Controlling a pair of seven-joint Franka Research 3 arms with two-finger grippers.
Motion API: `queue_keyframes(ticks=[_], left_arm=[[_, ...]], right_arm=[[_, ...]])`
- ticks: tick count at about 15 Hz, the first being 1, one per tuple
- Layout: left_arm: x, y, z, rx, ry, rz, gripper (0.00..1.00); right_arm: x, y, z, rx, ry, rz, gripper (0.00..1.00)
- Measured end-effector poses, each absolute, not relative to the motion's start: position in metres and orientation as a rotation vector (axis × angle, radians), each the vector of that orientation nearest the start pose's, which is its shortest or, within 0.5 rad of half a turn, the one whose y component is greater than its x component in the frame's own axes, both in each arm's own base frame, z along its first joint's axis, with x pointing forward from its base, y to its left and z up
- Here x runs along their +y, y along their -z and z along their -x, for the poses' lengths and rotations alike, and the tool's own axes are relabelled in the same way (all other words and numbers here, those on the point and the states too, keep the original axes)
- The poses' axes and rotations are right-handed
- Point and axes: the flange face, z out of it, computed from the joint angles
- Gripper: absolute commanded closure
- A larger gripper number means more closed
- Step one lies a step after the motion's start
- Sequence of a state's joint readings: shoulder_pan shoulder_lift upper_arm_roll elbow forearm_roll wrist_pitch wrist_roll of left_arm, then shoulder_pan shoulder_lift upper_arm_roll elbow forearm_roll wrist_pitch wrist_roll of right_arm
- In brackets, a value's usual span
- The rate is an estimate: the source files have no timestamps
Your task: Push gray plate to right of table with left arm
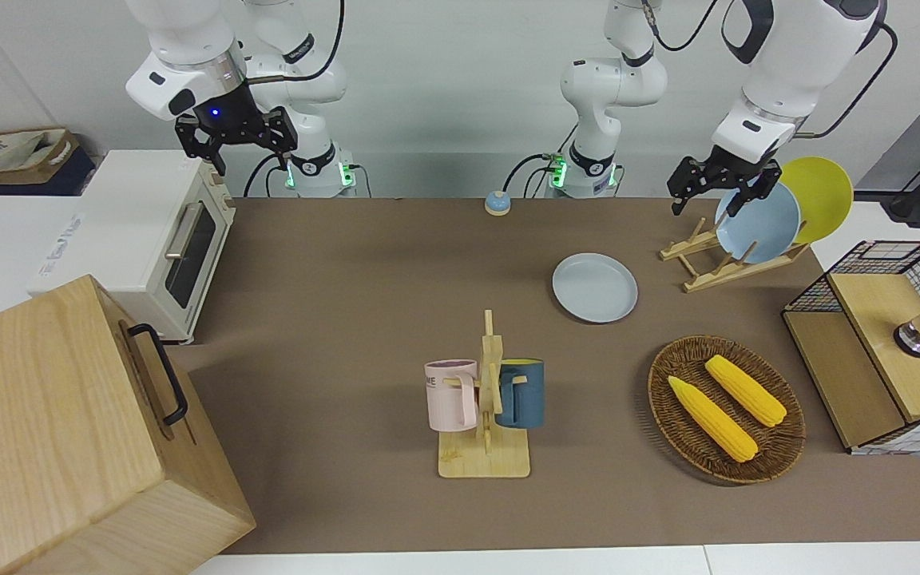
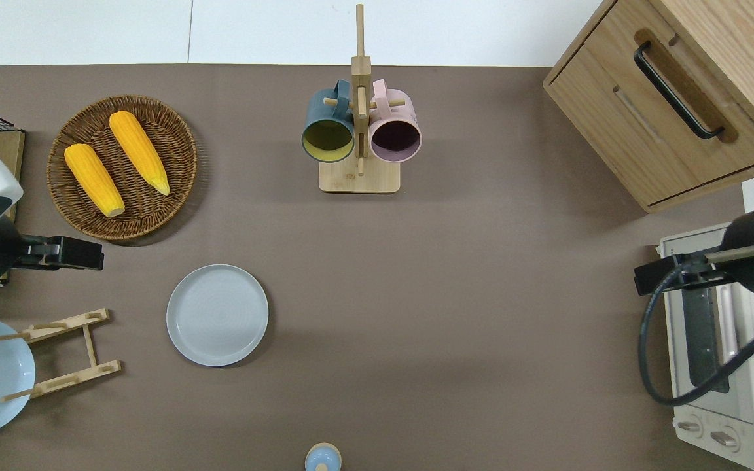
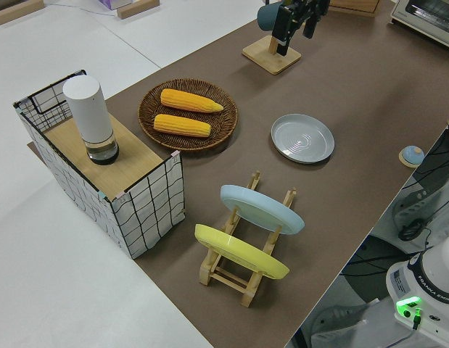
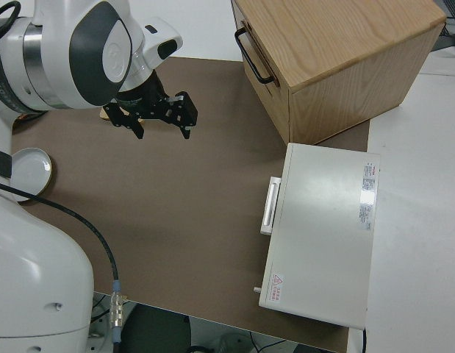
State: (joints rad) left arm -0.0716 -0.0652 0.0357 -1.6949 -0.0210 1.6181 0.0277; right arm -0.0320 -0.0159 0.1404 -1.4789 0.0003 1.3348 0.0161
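The gray plate (image 1: pixel 595 287) lies flat on the brown table (image 1: pixel 348 271), toward the left arm's end; it also shows in the overhead view (image 2: pixel 217 314) and the left side view (image 3: pixel 302 138). My left gripper (image 1: pixel 706 209) is open and empty, up in the air. In the overhead view the left gripper (image 2: pixel 97 254) is over bare table between the wicker basket and the wooden plate rack, apart from the gray plate. My right arm is parked, its gripper (image 1: pixel 238 152) open and empty.
A wooden rack (image 2: pixel 84 322) holds a sky-blue plate (image 1: pixel 757 224) and a yellow plate (image 1: pixel 823 196). A wicker basket (image 2: pixel 76 216) holds two corn cobs. A mug stand (image 2: pixel 359 176), a bell (image 1: pixel 497 203), a toaster oven (image 1: pixel 148 239), a wooden cabinet (image 1: pixel 69 431) and a wire shelf (image 1: pixel 883 351) stand around.
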Motion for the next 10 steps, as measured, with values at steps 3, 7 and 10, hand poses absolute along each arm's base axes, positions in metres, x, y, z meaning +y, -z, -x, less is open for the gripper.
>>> queue_keyframes(ticks=[3,7,10], left_arm=[[-0.021,-0.603,-0.533,0.095,-0.035,3.163,0.0],[-0.019,-0.6,-0.524,0.086,-0.055,3.164,0.0],[-0.018,-0.598,-0.509,0.084,-0.067,3.166,0.0]], right_arm=[[0.057,-0.656,-0.521,-0.145,-0.201,3.142,0.017],[0.057,-0.656,-0.521,-0.145,-0.201,3.142,0.017],[0.057,-0.656,-0.521,-0.145,-0.201,3.142,0.017]])
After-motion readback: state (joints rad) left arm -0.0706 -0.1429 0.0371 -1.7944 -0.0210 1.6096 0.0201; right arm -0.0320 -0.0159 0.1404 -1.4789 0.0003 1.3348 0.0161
